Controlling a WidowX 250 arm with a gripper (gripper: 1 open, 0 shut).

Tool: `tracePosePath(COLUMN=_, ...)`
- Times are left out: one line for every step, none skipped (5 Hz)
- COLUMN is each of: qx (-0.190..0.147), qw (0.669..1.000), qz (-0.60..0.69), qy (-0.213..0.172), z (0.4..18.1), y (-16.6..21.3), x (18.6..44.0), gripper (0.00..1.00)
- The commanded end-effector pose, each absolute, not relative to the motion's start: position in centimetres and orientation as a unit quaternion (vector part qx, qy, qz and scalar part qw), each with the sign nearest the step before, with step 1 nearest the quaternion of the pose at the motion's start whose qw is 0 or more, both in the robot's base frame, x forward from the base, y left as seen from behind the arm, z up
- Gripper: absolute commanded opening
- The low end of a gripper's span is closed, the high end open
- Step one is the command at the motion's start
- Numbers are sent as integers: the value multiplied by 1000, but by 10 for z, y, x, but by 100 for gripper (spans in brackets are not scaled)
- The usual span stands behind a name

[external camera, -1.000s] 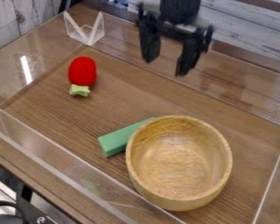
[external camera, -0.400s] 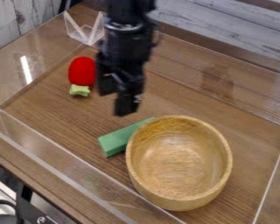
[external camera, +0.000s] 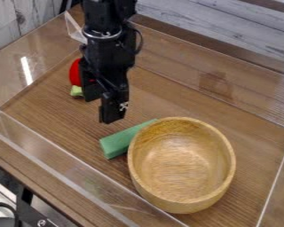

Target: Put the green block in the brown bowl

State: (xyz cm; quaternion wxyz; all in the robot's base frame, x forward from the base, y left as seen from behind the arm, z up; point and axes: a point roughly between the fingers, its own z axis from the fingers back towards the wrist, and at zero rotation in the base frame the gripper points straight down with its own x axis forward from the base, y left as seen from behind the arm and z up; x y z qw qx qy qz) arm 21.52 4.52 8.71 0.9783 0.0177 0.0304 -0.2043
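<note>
The green block [external camera: 124,138], a flat mid-green bar, lies on the wooden table against the left rim of the brown bowl [external camera: 181,163], partly tucked behind that rim. The bowl is large, round, light wood, and holds nothing. My black gripper [external camera: 99,100] hangs just above and to the upper left of the block, apart from it, fingers pointing down and open with nothing between them. One fingertip [external camera: 113,111] shows close over the block's left end.
A red rounded object with a green base [external camera: 77,80] stands left of the gripper, partly hidden behind it. A clear plastic piece [external camera: 74,27] sits at the back. Low transparent walls [external camera: 43,151] ring the table.
The gripper has swung from the back right across to the left and down, ending above and to the upper left of the green block. Block, bowl and red object have not moved.
</note>
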Motion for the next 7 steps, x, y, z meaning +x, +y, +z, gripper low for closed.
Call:
tracePosePath(qx=31, qw=976, qz=-214, qy=5, z=87, y=43, x=211, gripper=100)
tracePosePath(qx=35, qw=979, qz=-202, qy=3, z=77, y=41, x=208, gripper=100)
tracePosePath(qx=38, qw=981, qz=-193, qy=2, z=64, y=36, x=205, gripper=100)
tracePosePath(qx=39, qw=982, qz=-186, qy=2, z=52, y=32, x=203, gripper=100)
tracePosePath(qx=42, qw=977, qz=-207, qy=-1, z=42, y=40, x=214, gripper=100)
tracePosePath(qx=46, qw=974, qz=-221, qy=-5, z=35, y=48, x=224, gripper=100)
tracePosePath(qx=47, qw=975, qz=-218, qy=-7, z=32, y=47, x=219, gripper=100)
